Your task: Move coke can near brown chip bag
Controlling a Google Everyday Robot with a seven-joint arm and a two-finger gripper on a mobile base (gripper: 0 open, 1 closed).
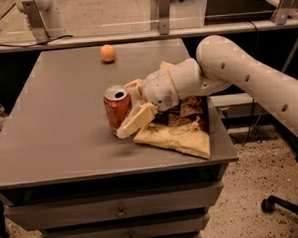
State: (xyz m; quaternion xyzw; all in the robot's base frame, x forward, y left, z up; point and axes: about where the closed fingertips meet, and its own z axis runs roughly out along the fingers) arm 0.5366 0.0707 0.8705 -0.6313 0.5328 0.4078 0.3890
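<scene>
The coke can (117, 106) stands upright on the grey table (55, 146), just left of the brown chip bag (182, 137). The bag lies flat at the table's right front, partly hidden under my arm. My gripper (125, 110) reaches in from the right and straddles the can. One finger (137, 119) lies against the can's front side and the other shows behind its rim. The gripper is open and not holding the can, whose base is on the table.
An orange fruit (107, 53) sits at the back of the table. The table has drawers (121, 211) below its front edge. A rail with posts (163, 12) runs behind it. A chair base (286, 204) is on the floor at the right.
</scene>
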